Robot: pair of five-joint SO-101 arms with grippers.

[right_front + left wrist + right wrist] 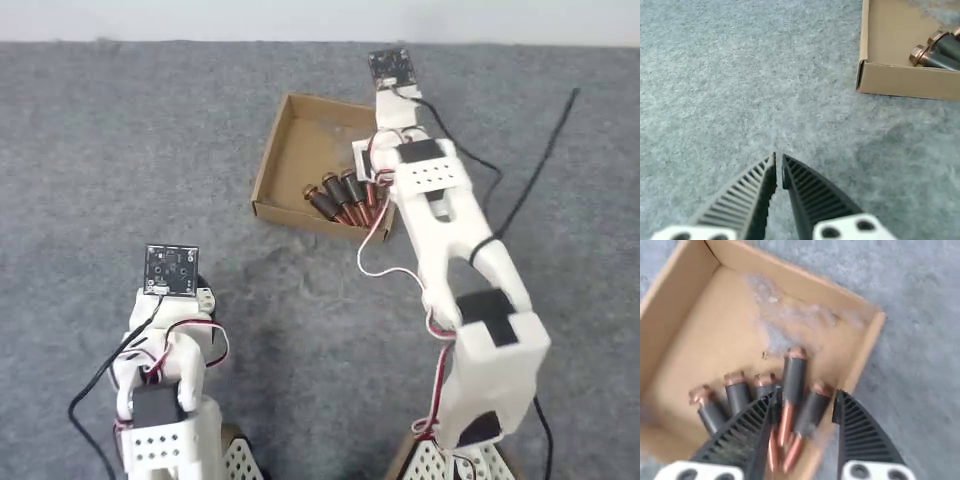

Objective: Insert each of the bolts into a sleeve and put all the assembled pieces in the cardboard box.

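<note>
Right wrist view: right claw (806, 395) part open above assembled pieces (794, 375) in the cardboard box (800, 277); left claw (779, 157) narrow, empty.

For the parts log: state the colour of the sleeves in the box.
The sleeves are dark grey, clearest in the right wrist view.

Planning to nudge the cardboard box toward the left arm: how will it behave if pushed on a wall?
The cardboard box looks thin-walled and light, so it would likely move easily, though the fuzzy carpet may grab it. Low walls suggest it won't tip. The round bolt pieces bunched at one side would probably roll or shift inside.
</note>
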